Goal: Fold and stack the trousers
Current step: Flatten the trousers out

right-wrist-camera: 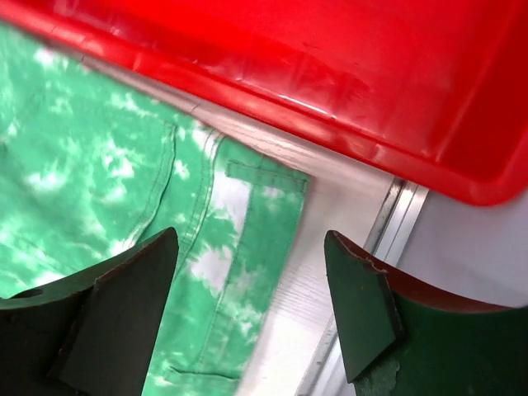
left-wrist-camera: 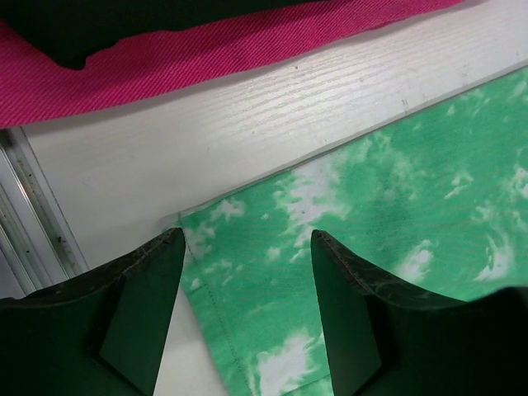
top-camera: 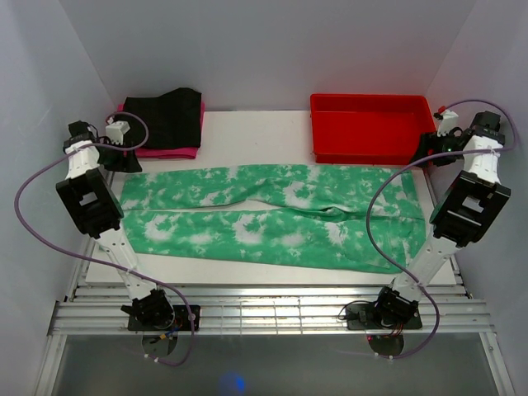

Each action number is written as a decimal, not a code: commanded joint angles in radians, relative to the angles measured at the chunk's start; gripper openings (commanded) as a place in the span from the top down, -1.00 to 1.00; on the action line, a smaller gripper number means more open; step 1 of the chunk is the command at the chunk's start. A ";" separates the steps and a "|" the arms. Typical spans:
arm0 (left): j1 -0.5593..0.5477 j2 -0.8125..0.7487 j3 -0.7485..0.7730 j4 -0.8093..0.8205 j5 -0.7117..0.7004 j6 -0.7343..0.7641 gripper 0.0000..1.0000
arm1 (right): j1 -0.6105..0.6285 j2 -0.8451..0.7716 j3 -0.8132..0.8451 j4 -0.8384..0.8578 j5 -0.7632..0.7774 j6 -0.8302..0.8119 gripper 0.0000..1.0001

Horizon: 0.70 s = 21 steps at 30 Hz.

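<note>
The green tie-dye trousers [top-camera: 272,214] lie flat across the white table, legs to the left, waist to the right. My left gripper [top-camera: 124,157] hovers open over the far hem corner of a leg; in the left wrist view the gripper [left-wrist-camera: 247,239] straddles that corner of the trousers [left-wrist-camera: 346,239]. My right gripper [top-camera: 425,157] hovers open over the far waist corner; in the right wrist view the gripper [right-wrist-camera: 252,247] frames the waistband corner of the trousers [right-wrist-camera: 256,206] and bare table. Neither gripper holds anything.
A folded black garment [top-camera: 169,115] on a pink garment [top-camera: 169,152] sits at the back left, close to my left gripper; the pink one [left-wrist-camera: 165,58] shows in the left wrist view. A red bin [top-camera: 369,125] stands at the back right, its wall [right-wrist-camera: 346,91] just beyond my right gripper.
</note>
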State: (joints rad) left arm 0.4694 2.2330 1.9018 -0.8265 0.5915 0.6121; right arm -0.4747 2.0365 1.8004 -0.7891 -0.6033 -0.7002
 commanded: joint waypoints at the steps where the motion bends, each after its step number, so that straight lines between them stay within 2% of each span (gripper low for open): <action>1: 0.002 -0.062 0.040 0.021 0.037 -0.035 -0.49 | -0.019 0.028 -0.021 0.096 -0.042 0.260 -0.56; 4: 0.018 -0.038 0.071 0.020 0.045 -0.064 -0.52 | -0.047 0.085 -0.021 0.112 -0.065 0.307 -0.58; 7: 0.041 -0.001 0.114 0.013 0.067 -0.087 -0.54 | -0.059 0.100 -0.087 0.213 -0.110 0.359 -0.64; 11: 0.067 0.034 0.154 -0.003 0.114 -0.121 -0.54 | -0.061 0.085 -0.240 0.490 -0.145 0.467 -0.68; 13: 0.078 0.040 0.158 -0.006 0.129 -0.129 -0.55 | -0.061 0.059 -0.369 0.600 -0.154 0.539 -0.68; 14: 0.078 0.040 0.158 -0.008 0.128 -0.127 -0.55 | -0.061 0.021 -0.421 0.740 -0.150 0.566 -0.67; 16: 0.081 0.036 0.145 -0.007 0.130 -0.124 -0.54 | -0.061 -0.007 -0.545 0.865 -0.148 0.638 -0.66; 21: 0.090 0.037 0.120 0.003 0.117 -0.121 -0.54 | -0.061 -0.025 -0.579 0.962 -0.072 0.668 -0.62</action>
State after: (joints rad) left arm 0.5491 2.2742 2.0300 -0.8299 0.6746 0.4957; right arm -0.5213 2.0426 1.2514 0.0093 -0.7231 -0.1234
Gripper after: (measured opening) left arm 0.772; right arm 0.810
